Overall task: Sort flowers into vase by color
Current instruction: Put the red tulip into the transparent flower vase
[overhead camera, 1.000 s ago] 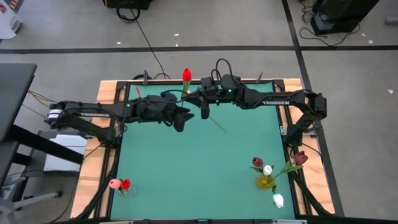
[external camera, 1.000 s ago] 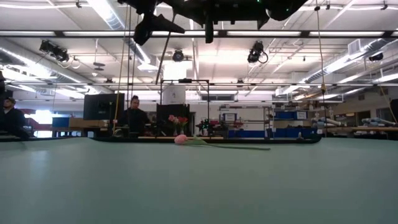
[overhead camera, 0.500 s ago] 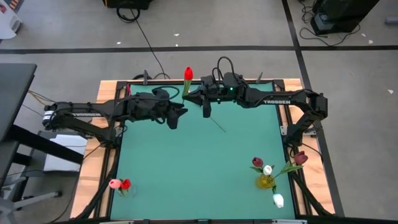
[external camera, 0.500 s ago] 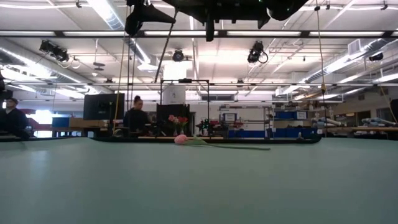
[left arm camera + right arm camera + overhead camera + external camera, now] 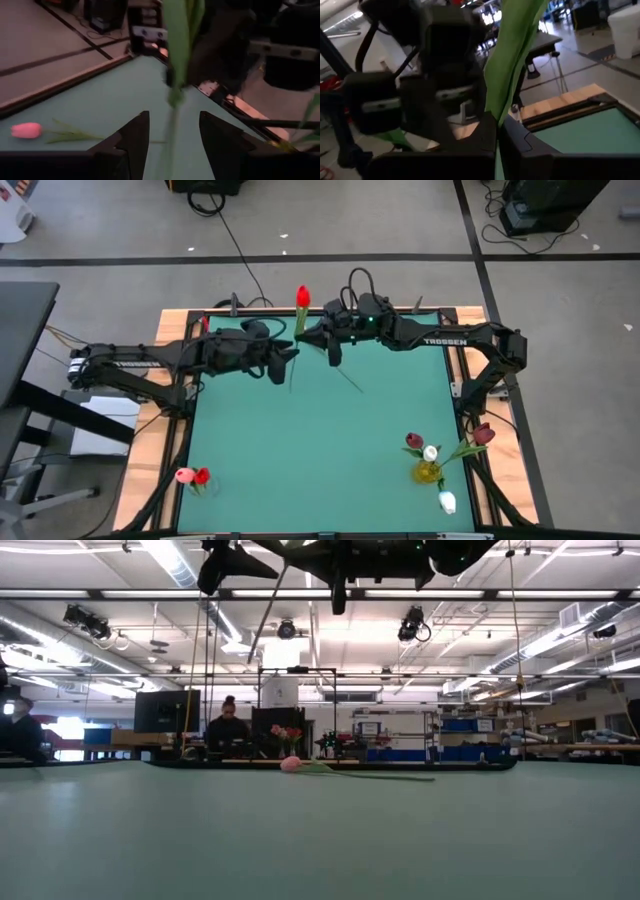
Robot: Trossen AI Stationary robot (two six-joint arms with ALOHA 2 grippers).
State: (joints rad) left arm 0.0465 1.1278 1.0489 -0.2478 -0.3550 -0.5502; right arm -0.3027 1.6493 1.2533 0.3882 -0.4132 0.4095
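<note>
A red tulip [image 5: 302, 298] is held high over the table's far edge, its thin stem [image 5: 265, 625] slanting down. My right gripper [image 5: 308, 333] is shut on it. My left gripper [image 5: 288, 358] is open just left of it, lower on the stem. Its fingers [image 5: 135, 137] stand on either side of the stem [image 5: 172, 117] without touching. A pink tulip [image 5: 290, 764] lies on its side on the green table [image 5: 300, 450]; the left wrist view shows it too [image 5: 25, 130]. My right gripper pinches the red tulip between its two shut fingers [image 5: 480, 135], on the stem where a green leaf [image 5: 507, 75] wraps it. The fingers come about level from the table's right and lie across the stem. The tulip is lifted clear, head up, its stem end hanging free below.
A small glass vase [image 5: 193, 478] with a pink and a red flower stands at the near left corner. A yellow vase [image 5: 428, 471] with maroon and white flowers stands at the near right, and a white tulip head [image 5: 447, 502] shows beside it. People sit beyond the far edge.
My left gripper has drawn back a little toward the table's left edge and risen slightly, turning as it went. My right gripper and the red tulip have stayed nearly where they were.
</note>
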